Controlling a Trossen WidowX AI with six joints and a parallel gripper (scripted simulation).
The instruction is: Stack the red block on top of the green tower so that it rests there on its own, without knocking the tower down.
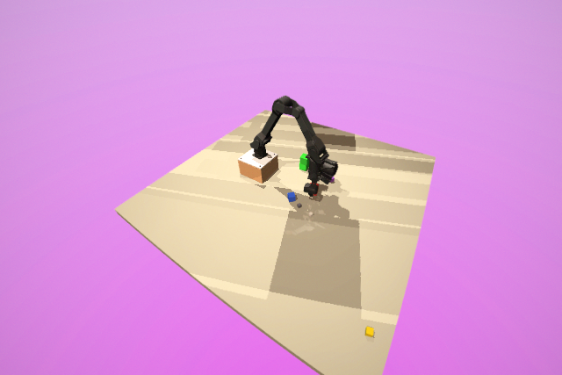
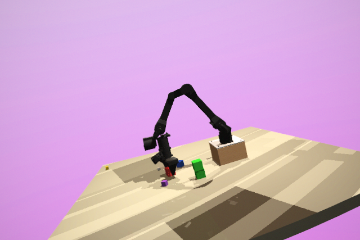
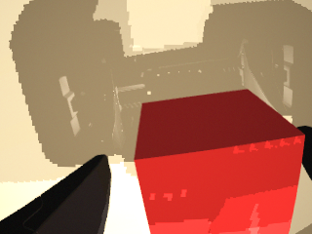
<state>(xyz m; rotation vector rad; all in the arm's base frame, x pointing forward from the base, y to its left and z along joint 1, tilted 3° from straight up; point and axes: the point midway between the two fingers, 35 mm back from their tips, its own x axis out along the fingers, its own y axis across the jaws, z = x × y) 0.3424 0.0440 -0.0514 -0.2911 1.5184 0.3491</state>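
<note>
The red block rests on the table and fills the wrist view. My gripper is down around it, with a finger on each side and a gap still showing on the left. The fingers are open. In the top view the block is almost hidden behind the fingers. The green tower, two green blocks high, stands upright a short way from the gripper, toward the arm's base.
A blue block lies close beside the red block. A purple block lies just in front of it. A yellow block lies far off near a table corner. The arm's base box stands beyond the tower.
</note>
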